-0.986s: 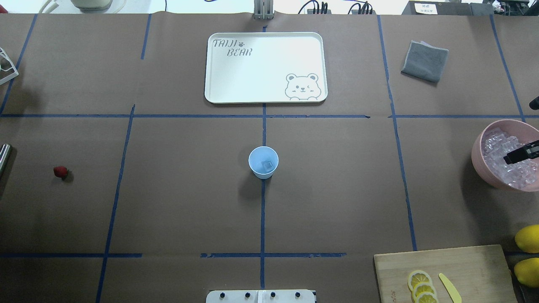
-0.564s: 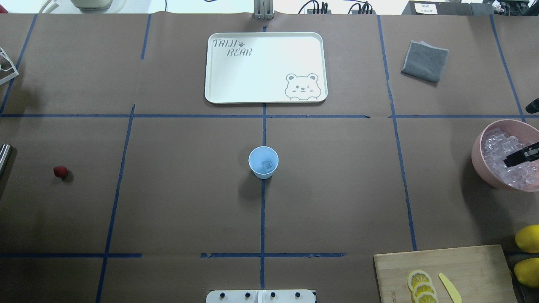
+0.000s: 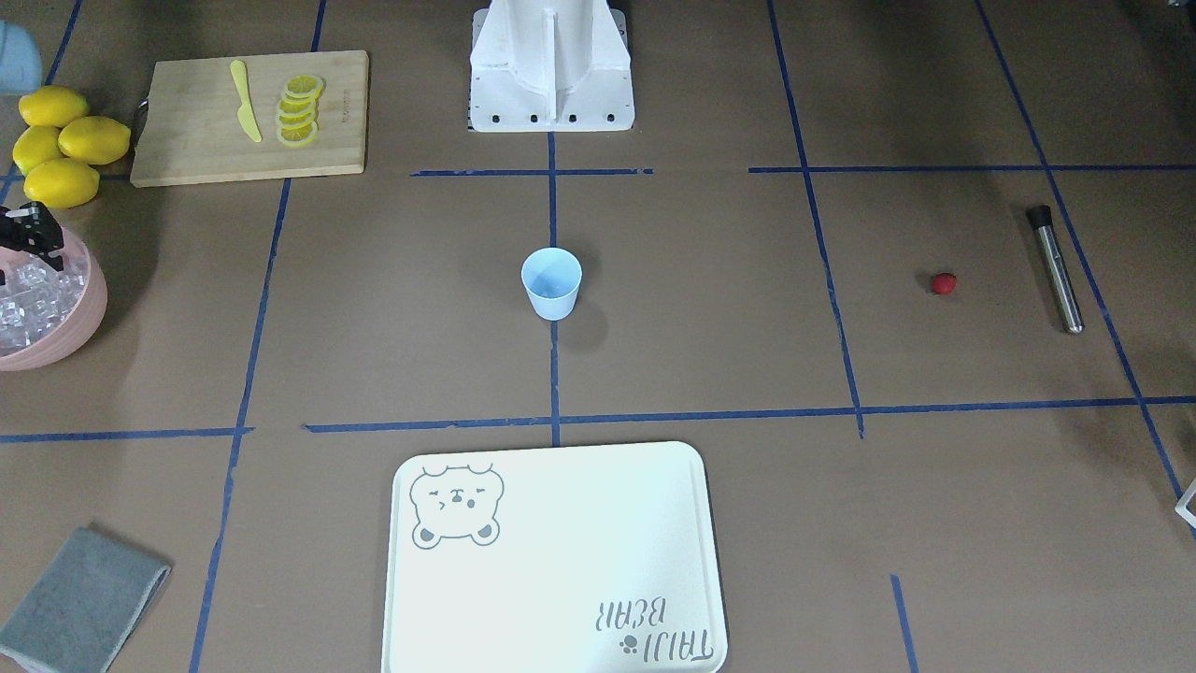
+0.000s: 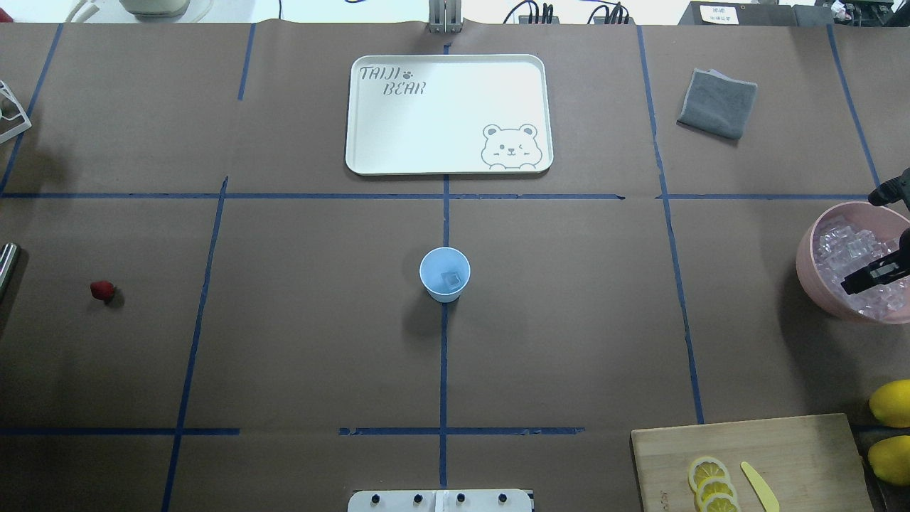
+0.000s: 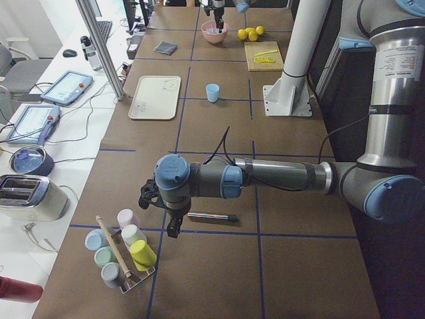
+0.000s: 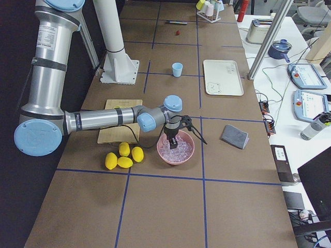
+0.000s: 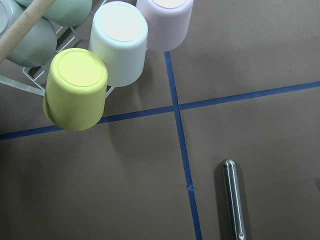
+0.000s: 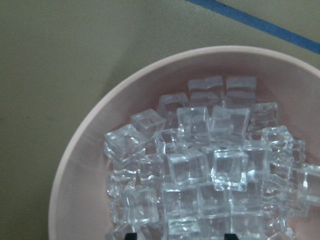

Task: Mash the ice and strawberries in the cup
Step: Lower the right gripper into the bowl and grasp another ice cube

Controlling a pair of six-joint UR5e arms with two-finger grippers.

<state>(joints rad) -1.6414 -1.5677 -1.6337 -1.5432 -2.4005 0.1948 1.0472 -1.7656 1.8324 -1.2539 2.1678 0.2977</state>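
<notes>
Early stage. The cup (image 4: 444,274) stands mid-counter holding one ice cube (image 4: 449,279). The strawberry (image 4: 102,290) lies on the counter, well apart. The right pincer (image 4: 859,244), spread, reaches down into the pink bowl (image 4: 807,263). The left pincer (image 5: 169,226): open. Mashing not begun.

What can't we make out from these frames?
- Right gripper: cut off by the overhead view's right edge. It is open, but whether its tips touch the ice is unclear.
- Cup: the clear ice inside is too small and faint to count in any view.
</notes>
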